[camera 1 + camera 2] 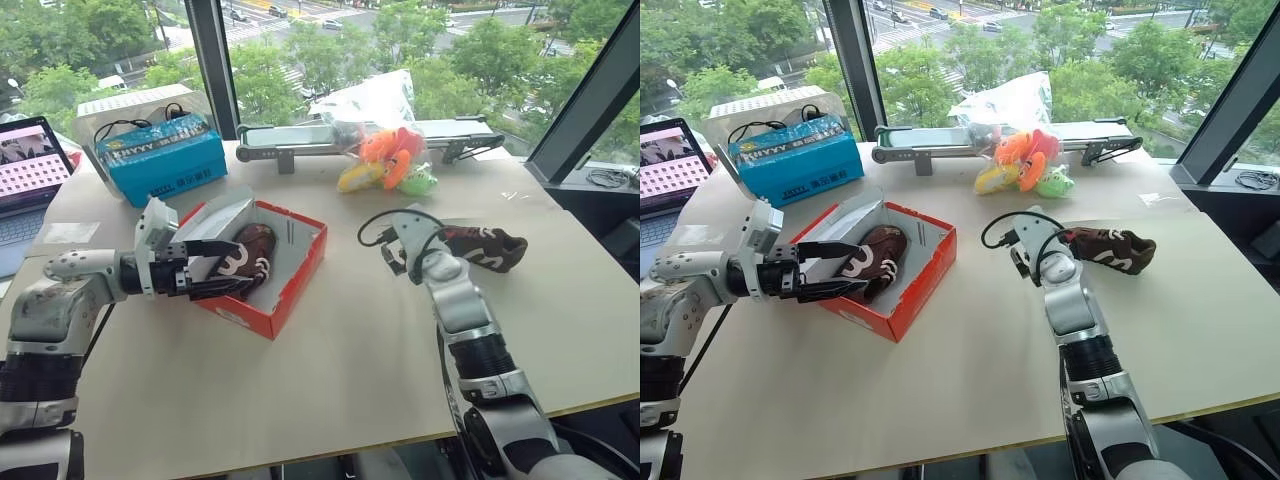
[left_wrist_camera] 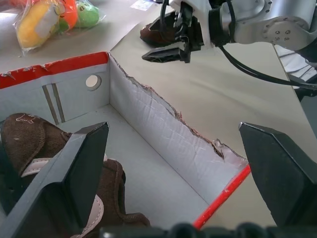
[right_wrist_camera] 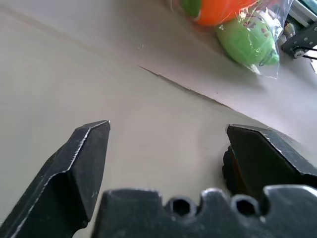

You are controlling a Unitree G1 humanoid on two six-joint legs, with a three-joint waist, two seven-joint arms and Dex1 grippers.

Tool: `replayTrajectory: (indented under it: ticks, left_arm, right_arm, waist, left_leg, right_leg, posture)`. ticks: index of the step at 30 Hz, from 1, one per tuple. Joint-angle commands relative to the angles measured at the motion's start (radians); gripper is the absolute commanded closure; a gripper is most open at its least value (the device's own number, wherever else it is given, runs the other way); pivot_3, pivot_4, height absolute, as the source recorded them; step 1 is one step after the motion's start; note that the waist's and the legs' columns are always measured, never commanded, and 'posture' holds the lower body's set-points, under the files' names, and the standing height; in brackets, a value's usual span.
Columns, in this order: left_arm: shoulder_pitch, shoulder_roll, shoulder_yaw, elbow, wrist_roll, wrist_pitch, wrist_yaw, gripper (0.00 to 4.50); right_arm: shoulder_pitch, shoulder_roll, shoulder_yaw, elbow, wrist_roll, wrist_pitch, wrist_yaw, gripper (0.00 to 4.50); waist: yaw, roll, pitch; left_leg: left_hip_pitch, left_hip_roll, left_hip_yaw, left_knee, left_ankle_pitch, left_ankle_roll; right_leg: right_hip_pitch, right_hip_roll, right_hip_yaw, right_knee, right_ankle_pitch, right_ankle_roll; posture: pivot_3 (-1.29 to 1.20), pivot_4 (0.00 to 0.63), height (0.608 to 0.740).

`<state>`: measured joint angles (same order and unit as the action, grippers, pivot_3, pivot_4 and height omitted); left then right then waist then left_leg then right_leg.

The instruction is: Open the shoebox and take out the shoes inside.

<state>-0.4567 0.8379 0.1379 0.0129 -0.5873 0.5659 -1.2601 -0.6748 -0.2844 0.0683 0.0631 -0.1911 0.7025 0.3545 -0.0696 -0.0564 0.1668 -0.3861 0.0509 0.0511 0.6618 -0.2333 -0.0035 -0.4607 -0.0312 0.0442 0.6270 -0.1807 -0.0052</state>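
The red shoebox stands open on the table's left half, its lid tipped back. One dark brown shoe lies inside it, seen close in the left wrist view as the shoe. My left gripper hangs open at the box's near-left side, its fingers spread over the pale interior beside that shoe. The other brown shoe lies on the table to the right. My right gripper is open and empty just left of that shoe, a little above the tabletop.
A blue box with cables sits at the back left beside a laptop. A clear bag of plush toys and a long grey device lie along the window. Bare tabletop spreads in front.
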Motion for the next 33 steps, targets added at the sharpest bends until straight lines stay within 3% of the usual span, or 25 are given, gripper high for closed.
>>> replayTrajectory:
  ticks: [1,4,7,13,16,22,25,33]
  left_arm:
    - [-0.005,0.004,0.02,-0.012,-0.003,-0.028,-0.003,0.0]
    - [-0.01,0.001,0.017,-0.004,-0.002,-0.031,-0.004,0.0]
    - [-0.013,-0.001,0.015,0.004,0.0,-0.033,-0.006,0.0]
    - [-0.026,0.048,0.05,0.063,0.011,-0.035,-0.01,0.0]
    - [0.003,0.121,0.102,0.097,0.016,-0.032,-0.023,0.0]
    - [0.121,0.192,0.171,0.059,-0.002,-0.013,-0.04,0.0]
    - [0.154,0.198,0.189,0.011,-0.022,0.01,-0.029,0.0]
    - [0.193,0.193,0.213,-0.063,-0.05,0.06,0.0,0.0]
  right_arm:
    - [-0.125,-0.139,0.011,-0.207,0.173,-0.125,0.332,0.03]
    - [-0.232,-0.201,0.051,-0.212,0.275,-0.163,0.523,0.03]
    - [-0.333,-0.183,0.113,-0.129,0.305,-0.229,0.62,0.03]
    - [-0.52,-0.032,0.363,0.297,0.152,-0.643,0.757,0.03]
    - [-0.616,0.008,0.447,0.563,0.036,-0.883,0.735,0.03]
    - [-0.75,0.094,0.491,0.886,-0.082,-1.138,0.668,0.03]
    - [-0.791,0.141,0.517,0.995,-0.143,-1.229,0.634,0.03]
    - [-0.864,0.248,0.578,1.155,-0.303,-1.328,0.51,0.03]
  waist:
    - [0.0,0.004,0.003]
    - [-0.002,0.005,0.004]
    - [-0.001,0.005,0.004]
    - [-0.003,0.005,0.004]
    - [-0.001,0.005,0.004]
    - [0.0,0.005,0.004]
    - [0.0,0.005,0.004]
    - [0.0,0.005,0.004]
  left_leg:
    - [0.0,0.0,0.0,0.0,0.0,0.0]
    - [0.0,0.0,0.0,0.0,0.0,0.0]
    - [0.002,0.003,-0.002,0.0,-0.001,0.002]
    - [0.004,0.001,-0.003,0.0,-0.001,0.002]
    - [0.001,0.002,-0.004,0.0,-0.001,0.002]
    - [-0.006,0.001,-0.002,0.0,-0.002,0.001]
    - [-0.013,0.001,-0.003,0.0,-0.002,0.001]
    - [-0.014,0.001,-0.004,0.0,-0.002,0.001]
  right_leg:
    - [0.0,0.0,0.0,0.0,0.0,0.0]
    - [0.0,0.001,0.0,0.0,0.0,0.0]
    - [0.001,0.005,0.0,0.0,-0.001,-0.001]
    - [0.001,0.005,0.001,0.002,0.0,-0.004]
    - [-0.001,0.006,0.0,0.002,0.0,-0.004]
    - [-0.008,0.002,0.0,0.002,0.003,-0.009]
    - [-0.014,0.002,-0.002,0.005,0.004,-0.009]
    - [-0.014,0.002,-0.002,0.004,0.004,-0.009]
  posture:
    - [0.0,0.15,0.74]
    - [0.0,0.15,0.74]
    - [0.0,0.15,0.74]
    - [0.0,0.15,0.74]
    - [0.0,0.15,0.74]
    - [0.0,0.15,0.74]
    - [0.0,0.15,0.74]
    - [0.0,0.15,0.74]
